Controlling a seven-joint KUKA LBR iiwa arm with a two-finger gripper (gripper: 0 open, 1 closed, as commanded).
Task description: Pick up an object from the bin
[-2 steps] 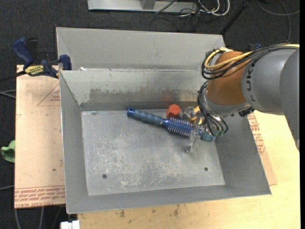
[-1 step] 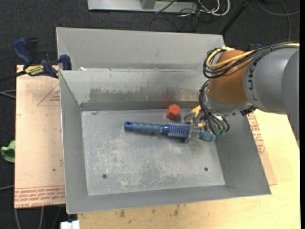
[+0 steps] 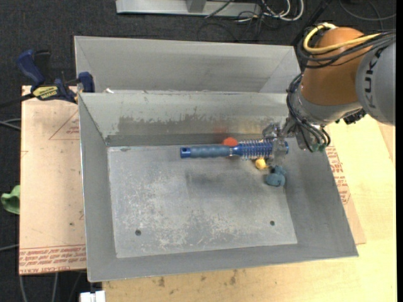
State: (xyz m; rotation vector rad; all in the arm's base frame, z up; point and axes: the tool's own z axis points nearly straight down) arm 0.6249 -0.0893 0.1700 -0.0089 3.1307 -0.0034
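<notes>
Camera view: blue brush lies left-right, handle pointing left.

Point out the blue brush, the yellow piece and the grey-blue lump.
blue brush (image 3: 204,151), camera view, on its handle.
yellow piece (image 3: 259,163), camera view, its middle.
grey-blue lump (image 3: 275,179), camera view, its middle.

The grey bin floor carries a yellow bit and blue-grey lump.
</notes>
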